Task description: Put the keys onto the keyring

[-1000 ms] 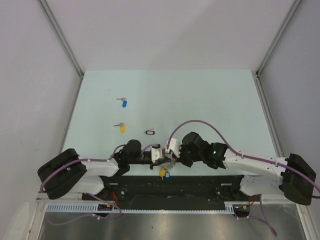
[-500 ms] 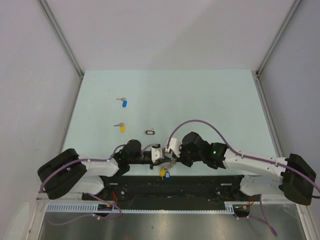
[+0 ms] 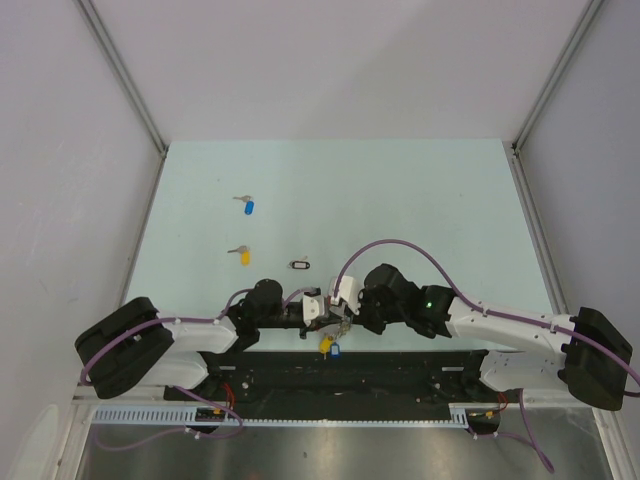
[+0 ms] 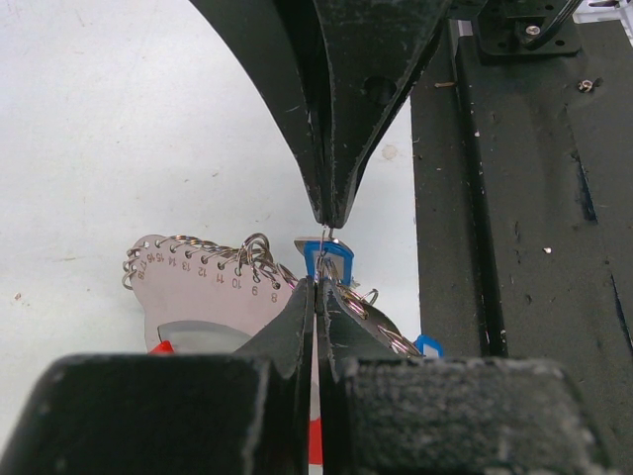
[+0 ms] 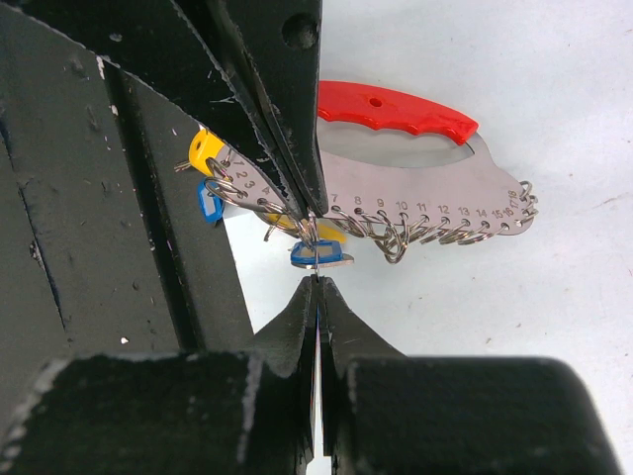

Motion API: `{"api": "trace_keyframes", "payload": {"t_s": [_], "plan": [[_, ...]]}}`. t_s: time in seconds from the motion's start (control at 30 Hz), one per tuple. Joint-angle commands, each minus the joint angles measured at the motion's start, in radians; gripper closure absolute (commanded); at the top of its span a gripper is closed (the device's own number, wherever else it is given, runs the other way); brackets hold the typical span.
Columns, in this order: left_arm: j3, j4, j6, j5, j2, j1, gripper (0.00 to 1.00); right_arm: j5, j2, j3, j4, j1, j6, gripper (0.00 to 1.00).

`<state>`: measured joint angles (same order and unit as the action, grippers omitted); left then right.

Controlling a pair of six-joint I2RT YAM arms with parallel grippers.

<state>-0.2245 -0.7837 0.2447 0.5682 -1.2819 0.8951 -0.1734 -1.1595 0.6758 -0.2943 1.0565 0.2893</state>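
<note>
Pale mint table between plain grey-white walls; aluminium corner posts; even, diffuse light.

**Near edge jammed, rest of table open**

Left gripper and right gripper nearly meet tip to tip over the keyring, small gap between. Blue key, yellow key, tag dot the left-centre table; right side and far strip open.

Light green table. On its L side: blue key far back, yellow key closer to the front, well apart. Little oval tag lies near yellow key, on its R.
</note>
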Motion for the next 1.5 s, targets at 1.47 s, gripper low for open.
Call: {"api": "trace_keyframes", "payload": {"t_s": [1.47], "plan": [[-0.012, -0.072, -0.005, 0.127, 0.0, -0.005, 1.0, -0.126, 0.0, 0.036, 0.078, -0.023, 0.021, 1.0]]}}
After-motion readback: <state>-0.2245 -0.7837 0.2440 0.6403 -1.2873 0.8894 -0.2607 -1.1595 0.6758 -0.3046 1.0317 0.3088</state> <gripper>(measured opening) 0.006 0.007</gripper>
